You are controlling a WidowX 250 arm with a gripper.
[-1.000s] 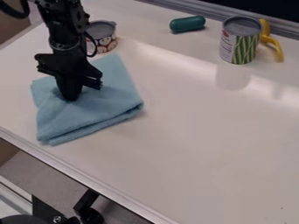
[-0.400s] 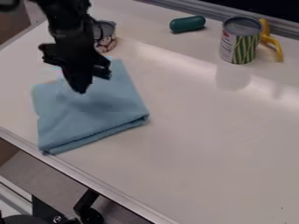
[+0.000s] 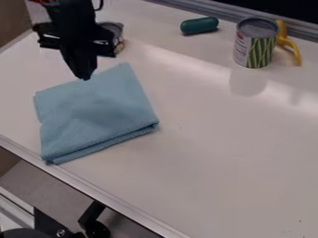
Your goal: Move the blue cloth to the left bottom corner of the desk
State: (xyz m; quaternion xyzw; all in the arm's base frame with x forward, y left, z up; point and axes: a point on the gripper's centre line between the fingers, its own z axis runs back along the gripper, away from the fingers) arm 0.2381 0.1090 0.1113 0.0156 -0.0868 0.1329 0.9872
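Where the camera looks down at a slant, the folded light-blue cloth (image 3: pixel 96 116) lies flat on the left part of the white desk (image 3: pixel 217 153), one lower corner right by the desk's pale metal edge (image 3: pixel 112 198). Layered folds show along its lower right side. The black robot hand (image 3: pixel 85 77) hangs down from the upper left, its tip at the cloth's upper border — touching or just above, I cannot tell. Whether the hand is wide or narrow I cannot tell either. Partly hidden behind it is a grey-topped can with a patterned label (image 3: pixel 112 28). Farther right, near the far edge, a dark green capsule-shaped object (image 3: pixel 199 25) lies on its side; beyond it a grey-topped can with a green-striped label (image 3: pixel 256 44) stands upright — with a curved yellow plastic object (image 3: pixel 292 46) just beside it, to the right.
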